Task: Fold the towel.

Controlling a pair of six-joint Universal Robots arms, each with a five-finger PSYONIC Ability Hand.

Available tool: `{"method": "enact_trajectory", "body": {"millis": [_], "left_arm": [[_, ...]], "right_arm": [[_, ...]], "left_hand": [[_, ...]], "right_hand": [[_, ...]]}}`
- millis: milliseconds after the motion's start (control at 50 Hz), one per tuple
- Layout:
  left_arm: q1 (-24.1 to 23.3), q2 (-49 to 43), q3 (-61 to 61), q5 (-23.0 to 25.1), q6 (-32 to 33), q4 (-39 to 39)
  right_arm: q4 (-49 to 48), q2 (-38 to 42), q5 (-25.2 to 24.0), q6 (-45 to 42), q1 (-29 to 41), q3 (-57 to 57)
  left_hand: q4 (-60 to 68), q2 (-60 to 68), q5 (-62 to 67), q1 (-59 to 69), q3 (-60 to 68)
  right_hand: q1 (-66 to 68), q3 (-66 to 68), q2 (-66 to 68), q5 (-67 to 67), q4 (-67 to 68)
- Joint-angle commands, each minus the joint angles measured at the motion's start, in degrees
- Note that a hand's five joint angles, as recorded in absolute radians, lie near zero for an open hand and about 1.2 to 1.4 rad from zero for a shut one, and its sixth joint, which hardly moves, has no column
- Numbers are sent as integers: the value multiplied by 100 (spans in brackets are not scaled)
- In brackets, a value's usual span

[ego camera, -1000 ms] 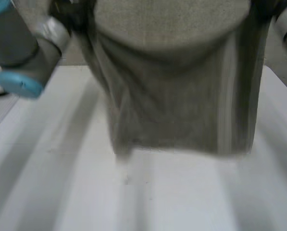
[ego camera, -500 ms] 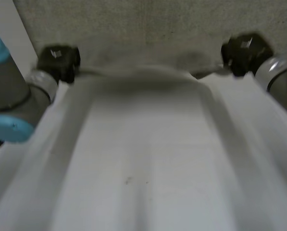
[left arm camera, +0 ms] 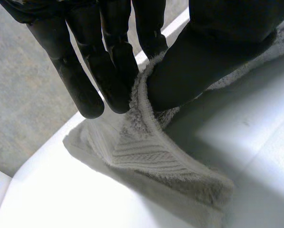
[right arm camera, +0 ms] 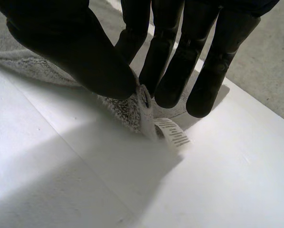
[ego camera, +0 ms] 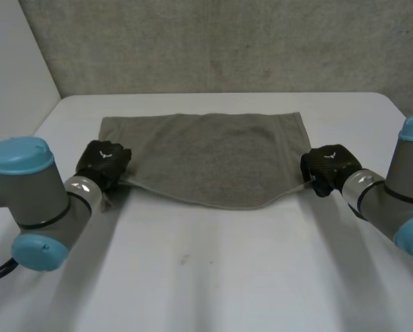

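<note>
A grey-brown towel [ego camera: 206,155] lies spread across the far half of the white table [ego camera: 213,277], its near edge sagging between my two hands. My left hand [ego camera: 104,163] pinches the towel's near left corner [left arm camera: 146,137] between thumb and fingers [left arm camera: 111,71]. My right hand [ego camera: 328,168] pinches the near right corner [right arm camera: 132,107] the same way, thumb against fingers [right arm camera: 172,71]. A small white care label [right arm camera: 172,133] hangs from that corner, just over the table.
A concrete wall [ego camera: 213,45] rises behind the table's far edge. A pale panel [ego camera: 12,76] stands at the back left. Bare tabletop lies between the towel's near edge and me.
The towel hung lifted close before the camera a second ago. Both hands have since swung it forward and down, and it now lies spread flat on the table.
</note>
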Motion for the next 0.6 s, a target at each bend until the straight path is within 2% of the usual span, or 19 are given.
{"method": "enact_trajectory", "body": {"millis": [20,140,180,280,600], "left_arm": [[-19,169,-120,221,-20,4],[-10,108,-85,247,-55,30],[-2,99,-76,239,-81,30],[16,99,-32,239,-196,39],[34,90,109,239,-336,39]], "right_arm": [[-402,54,-2,256,14,242],[-403,239,16,229,14,171],[-359,309,16,221,5,154],[-271,336,24,124,5,162],[-227,380,33,-157,-4,171]], "left_hand": [[1026,1028,1093,1196,1037],[1026,1028,1093,1196,1037],[1026,1028,1093,1196,1037],[1026,1028,1093,1196,1037],[1026,1028,1093,1196,1037]], "right_hand": [[-592,424,434,449,415],[-1637,-621,-612,-596,-630],[-2758,-1742,-1733,-1717,-1751],[-3669,-2653,-2644,-2628,-2662],[-4143,-3126,-3117,-3102,-3135]]}}
